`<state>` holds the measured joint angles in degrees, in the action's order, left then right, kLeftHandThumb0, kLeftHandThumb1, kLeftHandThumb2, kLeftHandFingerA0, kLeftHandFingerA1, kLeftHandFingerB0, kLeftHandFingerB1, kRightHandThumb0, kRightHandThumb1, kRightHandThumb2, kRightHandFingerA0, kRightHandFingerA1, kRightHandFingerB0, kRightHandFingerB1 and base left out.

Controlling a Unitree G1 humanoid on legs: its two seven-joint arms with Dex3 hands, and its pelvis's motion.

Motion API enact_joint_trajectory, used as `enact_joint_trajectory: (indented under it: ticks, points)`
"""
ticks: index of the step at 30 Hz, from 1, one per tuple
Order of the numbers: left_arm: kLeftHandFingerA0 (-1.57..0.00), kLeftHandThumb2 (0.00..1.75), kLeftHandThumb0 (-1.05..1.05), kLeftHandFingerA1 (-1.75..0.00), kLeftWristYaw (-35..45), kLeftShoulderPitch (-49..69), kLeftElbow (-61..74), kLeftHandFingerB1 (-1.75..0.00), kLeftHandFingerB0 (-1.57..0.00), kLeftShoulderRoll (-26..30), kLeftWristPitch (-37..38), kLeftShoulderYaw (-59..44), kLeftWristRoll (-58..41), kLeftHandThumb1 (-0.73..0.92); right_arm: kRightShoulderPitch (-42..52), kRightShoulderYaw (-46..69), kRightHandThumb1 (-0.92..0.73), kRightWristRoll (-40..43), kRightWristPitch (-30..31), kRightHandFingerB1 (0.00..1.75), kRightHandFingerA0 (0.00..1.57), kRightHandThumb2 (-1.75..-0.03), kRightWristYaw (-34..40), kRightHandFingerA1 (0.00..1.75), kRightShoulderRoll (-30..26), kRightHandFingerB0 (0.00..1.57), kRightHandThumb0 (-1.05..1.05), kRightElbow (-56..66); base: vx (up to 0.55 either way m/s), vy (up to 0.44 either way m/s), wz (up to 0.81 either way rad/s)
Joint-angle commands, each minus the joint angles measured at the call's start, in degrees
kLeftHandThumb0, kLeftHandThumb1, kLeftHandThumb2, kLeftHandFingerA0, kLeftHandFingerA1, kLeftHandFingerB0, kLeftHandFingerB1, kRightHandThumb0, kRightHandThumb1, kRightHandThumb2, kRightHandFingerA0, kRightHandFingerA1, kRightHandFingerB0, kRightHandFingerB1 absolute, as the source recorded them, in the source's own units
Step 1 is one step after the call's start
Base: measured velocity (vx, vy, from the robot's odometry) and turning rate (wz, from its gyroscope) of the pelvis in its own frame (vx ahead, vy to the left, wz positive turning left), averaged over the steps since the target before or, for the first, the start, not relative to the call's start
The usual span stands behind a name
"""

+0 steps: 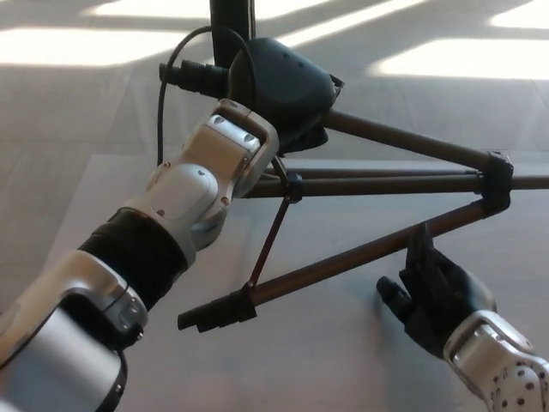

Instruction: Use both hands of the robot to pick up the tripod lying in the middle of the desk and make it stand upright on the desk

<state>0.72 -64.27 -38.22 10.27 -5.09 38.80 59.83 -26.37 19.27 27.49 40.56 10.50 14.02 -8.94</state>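
Note:
The tripod (360, 253) has dark brown legs spread to the right, joined by a black collar (496, 180). Its lower leg slants down to a black foot (214, 313) that hangs just over the desk (326, 369). My left hand (283, 86) is shut on the tripod's hub, which it hides, and a black column (232, 17) runs up from there out of the picture. My right hand (437, 296) is open under the lower leg, with one fingertip (420, 236) up against it.
A black cable (163, 112) loops from my left wrist beside the hub. The pale desk's far edge runs behind the legs, with sunlit floor (446, 60) beyond. My left forearm (146, 249) crosses the desk's left half.

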Motion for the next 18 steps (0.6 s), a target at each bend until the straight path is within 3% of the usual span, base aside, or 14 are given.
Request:
enact_joint_trajectory:
  ticks: [1,2,3,4,7,8,11,12,13,14,15,16,17,18]
  points:
    - [-0.92,0.76,-0.29,-1.75,-0.34,-0.19,1.75,-1.30,-0.80,1.39,0.00,-0.86,-0.01,0.63,-8.30,0.91,-0.58,1.13,-0.03,0.00,0.00,-0.89,3.84,0.01,0.16,0.00,-0.94,-2.86,0.00,0.000,0.00]
    - [-0.91,0.69,-0.32,-1.75,0.95,-0.60,1.85,-1.25,-0.80,1.24,-0.51,-0.59,0.25,0.63,-9.78,1.43,-0.70,1.42,0.57,0.00,0.00,-0.62,4.56,0.00,-0.29,0.00,-0.94,-3.66,0.00,0.000,0.00]
    - [-0.91,0.69,-0.32,-1.75,1.12,-0.65,2.03,-1.25,-0.80,1.19,-0.60,-0.60,0.23,0.63,-10.14,1.73,-0.70,1.53,0.27,0.00,0.00,-0.62,5.11,0.00,-0.01,0.00,-0.94,-3.80,0.00,0.000,0.00]
    - [-1.21,0.95,-0.40,-1.35,0.30,-0.58,2.02,-1.07,-0.89,1.05,-0.06,-0.60,0.08,0.47,-10.55,2.08,-0.65,1.80,0.17,0.00,0.00,-0.75,5.52,0.00,0.24,0.00,-0.89,-3.84,0.00,0.000,0.00]
    - [-1.21,0.95,-0.40,-1.35,0.82,-0.42,2.64,-1.04,-0.86,0.79,-0.38,-1.02,-0.29,0.47,-11.26,-0.08,-0.63,-0.35,-0.95,0.00,0.00,-0.77,3.65,0.00,-1.05,0.00,-0.84,-5.18,0.00,0.000,0.00]
    - [-0.94,0.71,-0.30,-1.71,0.42,-0.43,2.63,-1.09,-0.81,0.68,-0.26,-0.92,-0.09,0.63,-11.86,0.39,-0.58,-0.06,-1.83,0.00,0.00,-0.76,4.01,0.00,-0.67,0.00,-0.81,-5.58,0.00,0.000,0.00]
    - [-0.92,0.71,-0.30,-1.69,0.36,-0.36,2.78,-1.05,-0.82,0.42,-0.17,-1.19,-0.45,0.61,-13.09,-0.58,-0.60,-1.31,-2.56,0.00,0.00,-0.77,4.02,0.00,-1.40,0.00,-0.79,-6.84,0.00,0.000,0.00]
    - [-0.98,0.74,-0.27,-1.67,0.34,-0.47,2.72,-1.07,-0.84,0.40,-0.13,-1.21,-0.48,0.60,-13.59,-0.09,-0.45,-1.14,-3.30,0.00,0.00,-0.78,4.68,0.04,-1.10,0.00,-0.85,-7.20,0.00,0.000,0.00]
    - [-0.98,0.74,-0.27,-1.67,0.24,-0.61,2.61,-1.07,-0.84,0.39,-0.08,-1.21,-0.45,0.60,-14.17,1.11,-0.45,-0.36,-4.19,0.00,0.00,-0.78,5.70,0.04,-0.44,0.00,-0.85,-7.62,0.00,0.000,0.00]
    - [-0.93,0.74,-0.30,-1.68,0.40,-0.64,2.54,-1.03,-0.82,0.38,0.02,-1.36,-0.68,0.61,-14.23,2.58,-0.52,0.57,-6.41,0.17,0.02,-0.78,6.59,0.30,0.77,0.03,-0.49,-8.44,0.00,0.000,0.00]
    - [-0.94,0.76,-0.30,-1.70,-0.62,-0.77,2.06,-1.03,-0.84,0.31,0.33,-1.38,-0.66,0.62,-14.62,4.34,-0.66,1.18,-8.46,0.27,0.17,-0.61,9.08,0.46,2.15,0.11,-0.36,-9.23,0.00,0.000,0.00]
    - [-0.93,0.82,-0.28,-1.71,-0.43,-0.99,1.93,-1.06,-0.83,0.17,0.21,-1.38,-0.69,0.62,-14.75,4.77,-0.68,0.88,-9.62,0.30,0.36,-0.60,9.98,0.55,2.42,0.19,-0.32,-10.05,0.00,0.000,0.00]
    - [-0.93,0.82,-0.28,-1.71,-0.14,-1.06,1.96,-1.06,-0.83,0.12,0.11,-1.39,-0.72,0.62,-14.76,4.75,-0.68,0.72,-9.95,0.30,0.36,-0.60,10.00,0.55,2.37,0.19,-0.32,-10.37,0.00,0.000,0.00]
    - [-1.17,1.04,-0.30,-1.29,0.34,-1.71,1.67,-0.95,-0.83,0.16,-0.09,-1.34,-0.51,0.53,-14.76,4.95,-0.67,0.62,-11.42,0.33,0.54,-0.60,10.29,0.63,2.77,0.27,-0.31,-10.84,0.00,0.000,0.00]
